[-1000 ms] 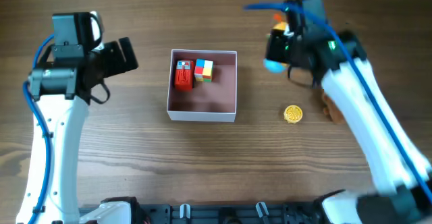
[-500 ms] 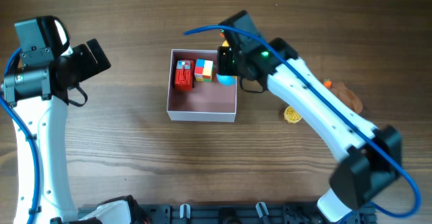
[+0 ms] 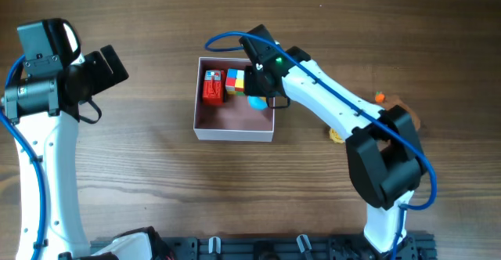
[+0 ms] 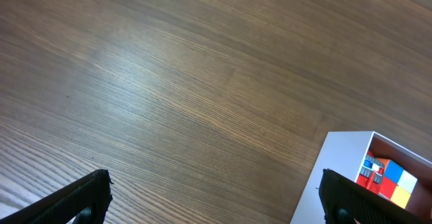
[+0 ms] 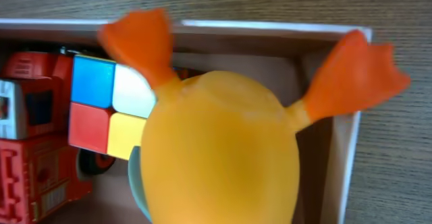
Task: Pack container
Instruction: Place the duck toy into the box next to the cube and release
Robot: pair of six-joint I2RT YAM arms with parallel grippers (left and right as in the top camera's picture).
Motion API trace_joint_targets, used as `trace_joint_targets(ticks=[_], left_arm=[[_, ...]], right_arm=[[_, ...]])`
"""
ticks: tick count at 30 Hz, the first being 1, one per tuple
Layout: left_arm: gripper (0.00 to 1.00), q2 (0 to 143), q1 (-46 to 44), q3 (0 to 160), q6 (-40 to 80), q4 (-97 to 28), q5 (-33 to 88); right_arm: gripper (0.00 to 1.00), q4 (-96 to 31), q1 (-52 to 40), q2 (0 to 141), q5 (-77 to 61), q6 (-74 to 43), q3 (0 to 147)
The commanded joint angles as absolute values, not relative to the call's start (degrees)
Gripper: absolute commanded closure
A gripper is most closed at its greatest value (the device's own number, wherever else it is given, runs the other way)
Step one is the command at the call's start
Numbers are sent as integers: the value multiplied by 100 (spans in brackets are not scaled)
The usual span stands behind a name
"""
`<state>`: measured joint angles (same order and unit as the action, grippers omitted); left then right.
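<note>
The container [image 3: 233, 133] is a square white box with a dusty-pink inside, at the table's middle. It holds a red toy truck [image 3: 212, 87] and a colour cube [image 3: 236, 81] in its far part. My right gripper [image 3: 262, 80] is over the container's far right corner, shut on a yellow toy with orange feet and a blue part [image 3: 256, 101]. In the right wrist view this toy [image 5: 216, 156] fills the frame and hides the fingers, right of the cube [image 5: 111, 109] and truck [image 5: 34, 150]. My left gripper [image 3: 109, 68] is open and empty, well left of the container [image 4: 337, 163].
A yellow round piece [image 3: 337, 134] lies right of the container, partly under the right arm. A brown object [image 3: 409, 117] and a small orange bit [image 3: 380, 97] lie further right. Bare wood lies under the left gripper [image 4: 216, 204].
My right gripper has carried the yellow toy leftward from right of the container to over its far right corner. The left arm shifted left, then stayed still.
</note>
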<state>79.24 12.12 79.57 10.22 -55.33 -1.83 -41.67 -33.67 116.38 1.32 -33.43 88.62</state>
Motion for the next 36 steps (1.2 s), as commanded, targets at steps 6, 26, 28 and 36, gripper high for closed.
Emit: trace_joint_targets(ticks=[6,26,28,36], left_arm=[[0,7968,1238,7972,1079,-5581,-196],[0,7968,1238,7972,1079,-5579,-196],[0,7968,1238,7972,1079,-5579,-196],[0,7968,1238,7972,1079,-5579,-196]], right_arm=[[55,-4156,-3135,11705,84,-3269,8897],[55,-4115,-3229,11107,519,-1555,9091],[52,-4139,-3229,10969,519,-1280,9091],[61,-4370,-3229,10949,517,-1221,9089]])
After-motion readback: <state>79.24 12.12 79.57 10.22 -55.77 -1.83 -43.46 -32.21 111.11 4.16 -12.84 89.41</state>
